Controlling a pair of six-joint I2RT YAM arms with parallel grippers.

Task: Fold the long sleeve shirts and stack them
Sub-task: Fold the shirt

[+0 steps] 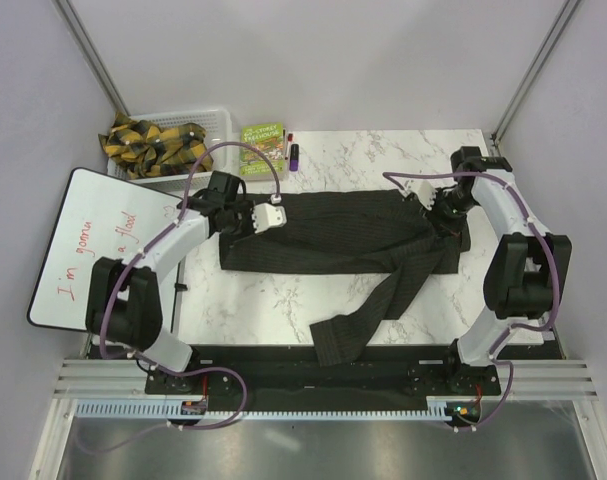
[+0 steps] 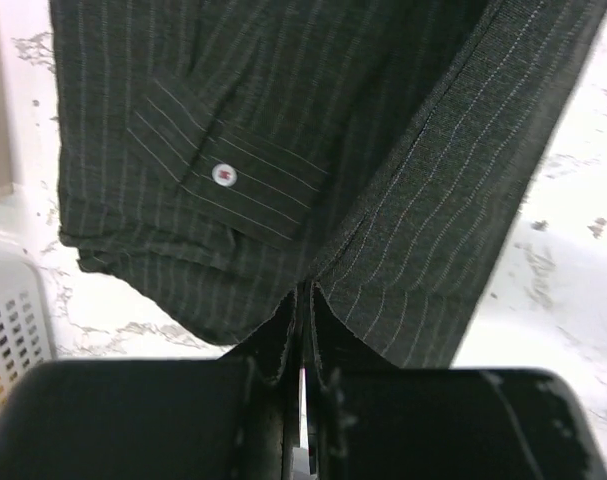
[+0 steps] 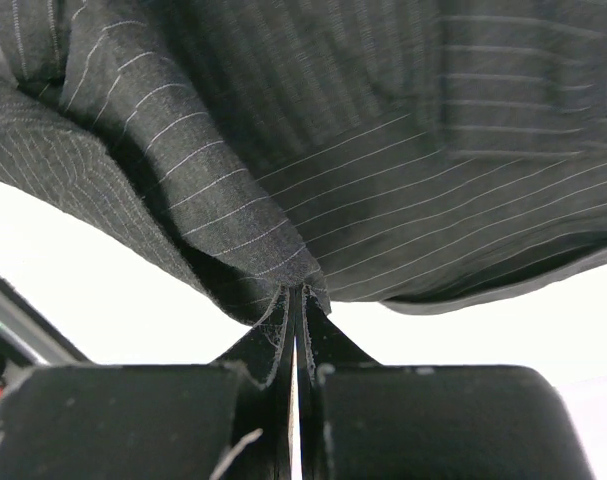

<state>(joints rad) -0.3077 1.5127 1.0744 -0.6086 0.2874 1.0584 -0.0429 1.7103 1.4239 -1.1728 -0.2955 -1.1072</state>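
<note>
A dark pinstriped long sleeve shirt (image 1: 333, 235) lies folded in a wide band across the middle of the marble table (image 1: 383, 150). One sleeve (image 1: 368, 315) trails toward the near edge. My left gripper (image 1: 245, 220) is shut on the shirt's left edge; the left wrist view shows cloth pinched between its tips (image 2: 305, 295), with a buttoned cuff (image 2: 223, 175) just beyond. My right gripper (image 1: 445, 222) is shut on the shirt's right edge, with cloth pinched at its tips (image 3: 296, 292).
A white basket (image 1: 218, 125) with yellow-black cloth (image 1: 153, 142) stands at the back left. A green book (image 1: 261, 148) and markers (image 1: 293, 152) lie behind the shirt. A whiteboard (image 1: 93, 250) with red writing lies left of the table.
</note>
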